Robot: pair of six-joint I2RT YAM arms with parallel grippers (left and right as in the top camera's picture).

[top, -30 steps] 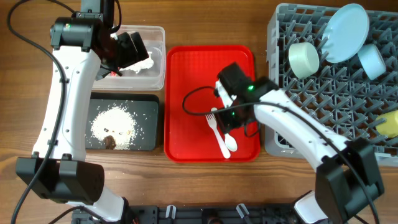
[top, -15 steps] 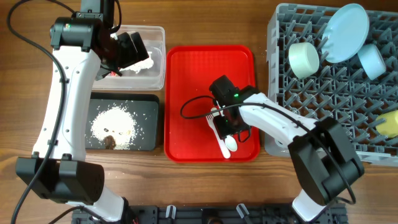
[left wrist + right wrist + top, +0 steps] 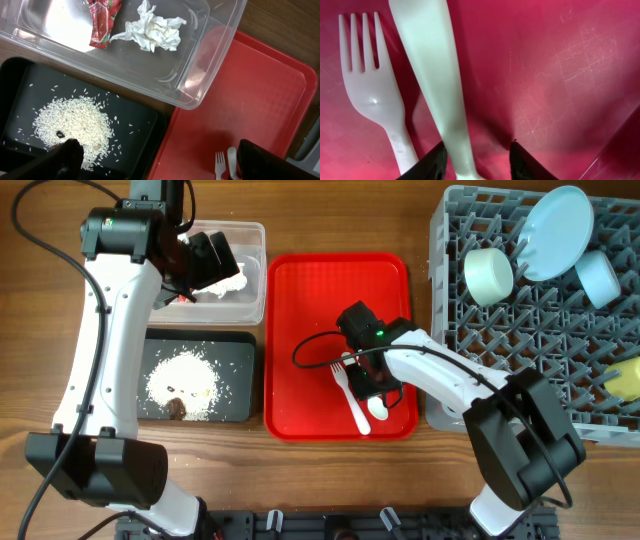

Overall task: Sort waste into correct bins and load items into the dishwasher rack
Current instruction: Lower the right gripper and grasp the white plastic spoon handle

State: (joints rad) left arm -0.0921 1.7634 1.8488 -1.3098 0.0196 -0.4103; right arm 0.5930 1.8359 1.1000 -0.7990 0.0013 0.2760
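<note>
Brown wood-grain table (image 3: 300,465), evenly lit

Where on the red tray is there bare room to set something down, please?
On the red tray, the upper part, between the clear tub and the dishwasher rack, is bare, as is the lower left corner. The lower right is crowded by the fork, the spoon and the right hand.

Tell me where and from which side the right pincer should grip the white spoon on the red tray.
Grip the spoon at its narrow neck, coming straight down from above and closing across its width. It lies flat on the red tray, so only its thin edges offer hold. The fork lies close alongside, so one finger probably has to drop into the slim gap between them.
</note>
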